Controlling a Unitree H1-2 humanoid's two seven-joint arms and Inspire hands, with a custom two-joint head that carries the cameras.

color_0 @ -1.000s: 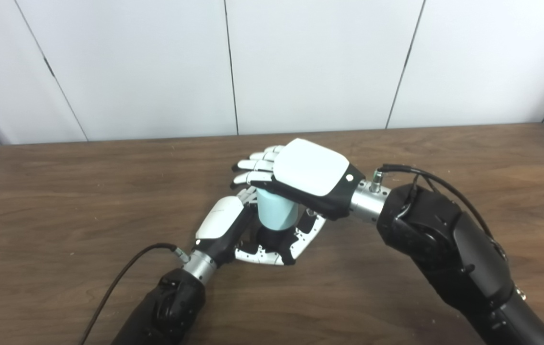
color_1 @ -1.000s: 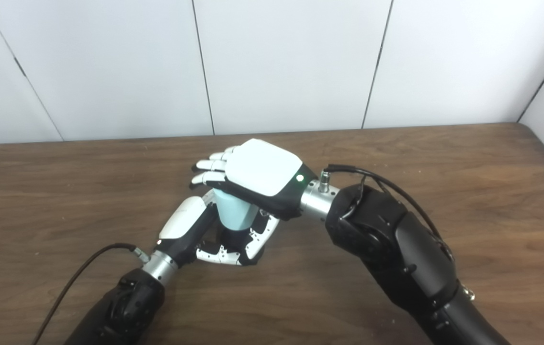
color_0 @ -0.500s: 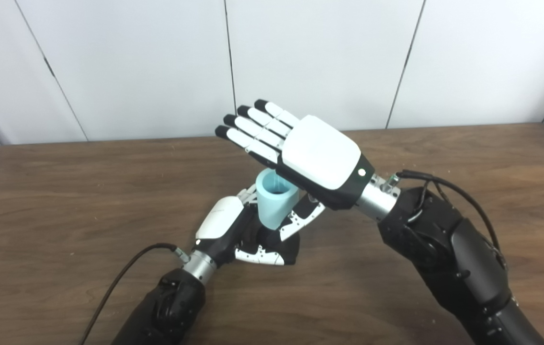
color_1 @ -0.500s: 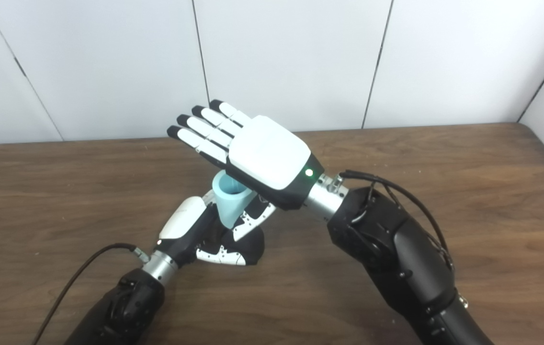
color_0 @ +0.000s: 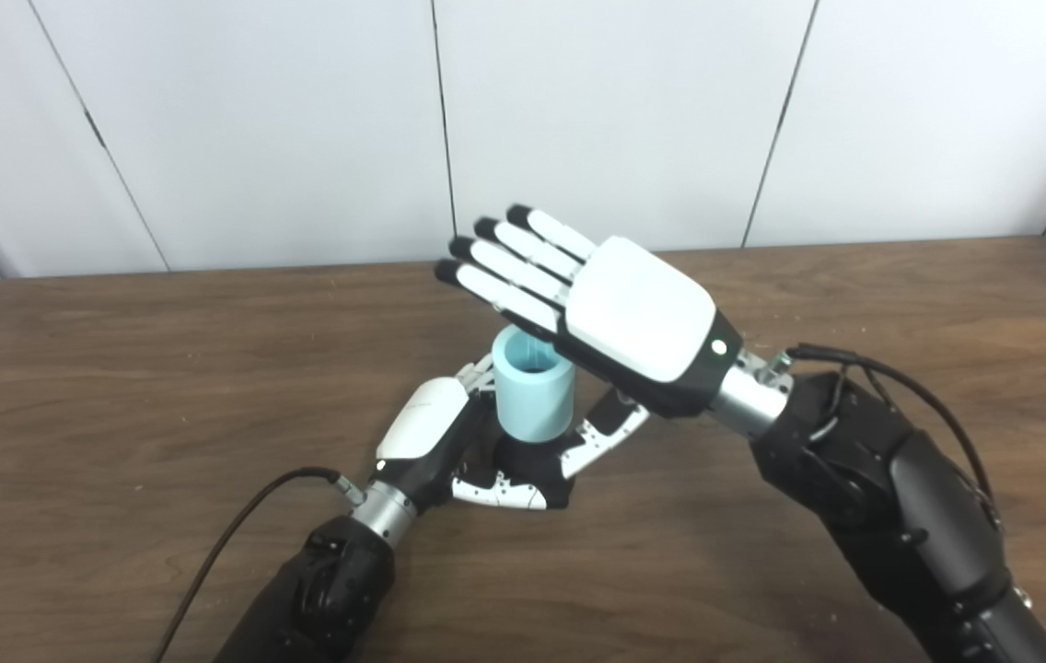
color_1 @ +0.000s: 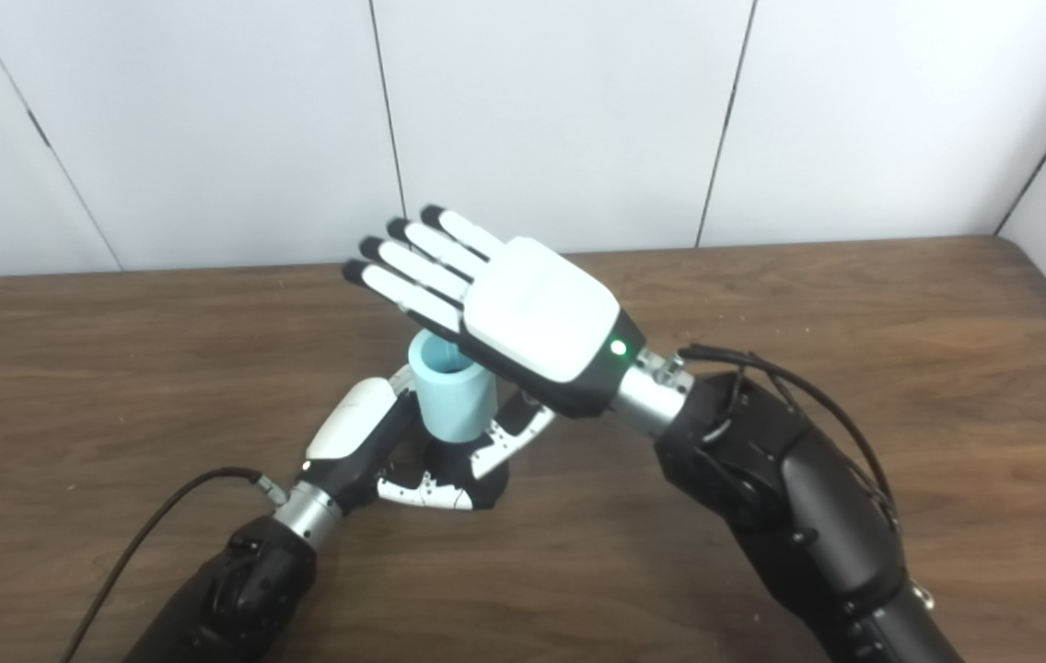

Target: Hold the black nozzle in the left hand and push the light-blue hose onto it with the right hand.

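Two hands meet near the middle of the table (color_0: 118, 368), well in from every edge. My left hand (color_0: 449, 442) rests low on the wood with its fingers curled round the black nozzle (color_0: 516, 453), and that nozzle is mostly hidden: I see only a dark base below the hose. The light-blue hose (color_0: 532, 391) stands upright on it, a short stubby sleeve with its open mouth facing up and its lower end sunk between my left fingers. How far it has seated on the nozzle I cannot tell, since my own fingers cover the joint.

My right hand (color_0: 615, 304) hangs flat above and just to the right of the hose, fingers straight and spread, holding nothing; its palm faces down, and only the thumb side reaches toward the sleeve's flank.

I judge the hose to be light and somewhat soft, thick-walled enough to keep its round shape yet likely to buckle or tip if I press off-centre. Its smooth skin looks a little slippery. The fair way to handle it is to wrap my right fingers round its upper half, or to lay the palm squarely on the rim, and press straight down the axis. The nozzle looks stiff and small, so my left hand must clamp it low and firmly, or the whole stack may skid across the wood.
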